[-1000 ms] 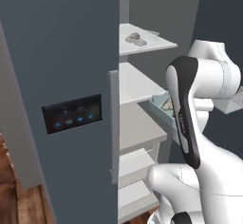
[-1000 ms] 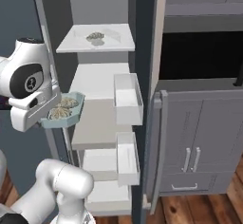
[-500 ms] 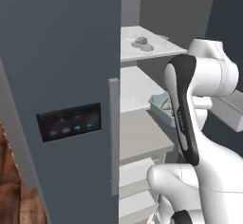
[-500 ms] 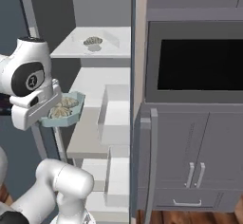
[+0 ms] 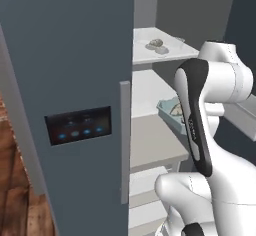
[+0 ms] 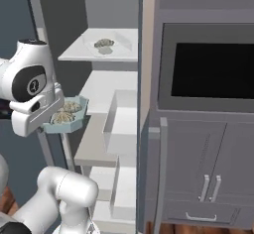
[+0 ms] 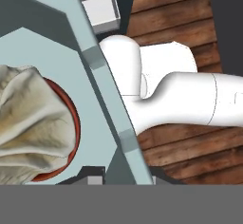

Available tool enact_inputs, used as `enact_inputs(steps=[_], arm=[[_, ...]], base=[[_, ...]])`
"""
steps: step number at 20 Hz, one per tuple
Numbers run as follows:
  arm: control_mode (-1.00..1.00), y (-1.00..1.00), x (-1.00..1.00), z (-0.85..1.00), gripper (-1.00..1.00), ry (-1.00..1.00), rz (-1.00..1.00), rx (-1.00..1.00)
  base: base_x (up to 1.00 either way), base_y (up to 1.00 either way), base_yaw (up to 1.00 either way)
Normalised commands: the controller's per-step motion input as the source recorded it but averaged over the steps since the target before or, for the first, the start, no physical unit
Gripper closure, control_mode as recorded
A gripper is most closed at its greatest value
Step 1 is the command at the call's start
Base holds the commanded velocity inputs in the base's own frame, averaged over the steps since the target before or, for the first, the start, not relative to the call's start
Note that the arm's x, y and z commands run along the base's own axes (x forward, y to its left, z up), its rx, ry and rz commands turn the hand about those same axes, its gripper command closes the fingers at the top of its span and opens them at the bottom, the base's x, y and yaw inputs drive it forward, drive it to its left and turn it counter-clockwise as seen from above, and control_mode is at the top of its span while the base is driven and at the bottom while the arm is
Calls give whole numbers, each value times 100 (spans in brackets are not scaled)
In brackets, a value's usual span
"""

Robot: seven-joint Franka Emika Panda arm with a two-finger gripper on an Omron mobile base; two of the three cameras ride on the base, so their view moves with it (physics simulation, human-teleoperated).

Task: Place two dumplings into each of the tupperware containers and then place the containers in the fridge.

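A: Where's the pale blue container (image 6: 66, 117)?
B: Held up before the open fridge (image 6: 106, 87), jaws pinching its rim, dumplings (image 6: 65, 112) inside. Other dumplings (image 6: 103, 43) sit on the top shelf (image 6: 124, 54)

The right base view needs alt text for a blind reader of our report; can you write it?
A white robot arm holds a small pale blue container with dumplings in front of an open fridge. On the fridge's top shelf more dumplings lie in a clear tray. Grey cabinets and a black oven window stand to the right.
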Motion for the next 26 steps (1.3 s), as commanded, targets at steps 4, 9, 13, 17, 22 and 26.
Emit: enact_inputs(steps=[4,9,13,17,22,26], arm=[[100,0,0,0,100,0,0,0],[-100,0,8,-3,100,0,1,0],[-100,-18,25,-46,100,-13,6,1],[-100,-21,22,-61,100,-22,4,0],[-100,-8,39,-27,100,-17,5,2],[-100,-5,54,-24,100,-16,4,2]], base=[[34,0,10],[32,0,5],[0,0,0],[0,0,0],[0,0,0],[0,0,0]])
